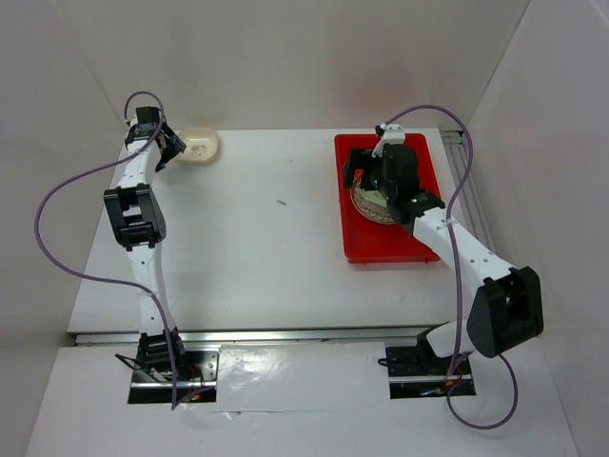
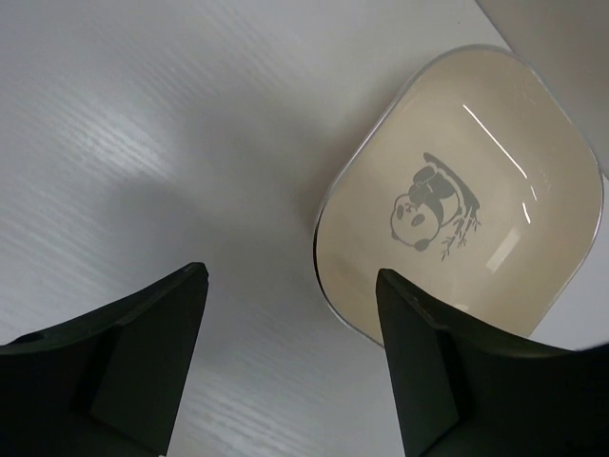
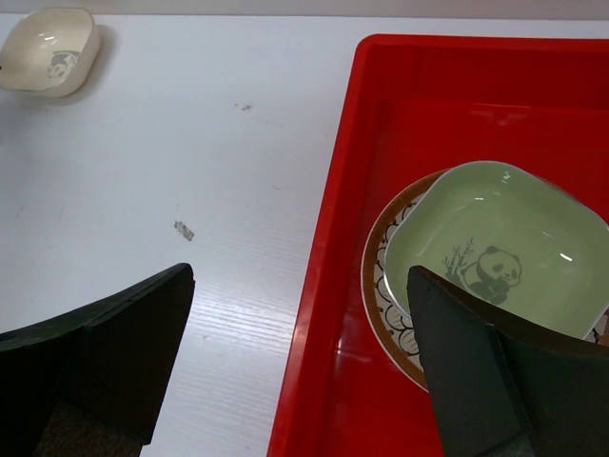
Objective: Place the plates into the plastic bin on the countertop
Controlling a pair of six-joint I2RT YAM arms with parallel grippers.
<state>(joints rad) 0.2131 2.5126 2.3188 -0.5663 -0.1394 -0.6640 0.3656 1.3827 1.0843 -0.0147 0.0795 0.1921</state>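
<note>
A cream rounded-square plate (image 1: 200, 145) with a panda mark lies at the far left of the white countertop (image 1: 257, 238); it fills the upper right of the left wrist view (image 2: 457, 205) and shows small in the right wrist view (image 3: 48, 49). My left gripper (image 1: 169, 148) is open just left of it, its right finger (image 2: 428, 362) over the plate's near rim. The red bin (image 1: 419, 249) stands at the right and holds the round brown-rimmed plate (image 3: 381, 286) with a green plate (image 3: 495, 238) on top. My right gripper (image 1: 366, 171) is open above the bin's left wall (image 3: 324, 286).
A small scrap (image 1: 282, 202) lies on the countertop between the cream plate and the bin, also in the right wrist view (image 3: 184, 229). White walls close in the table at the back and sides. A metal rail (image 1: 466, 181) runs along the right of the bin.
</note>
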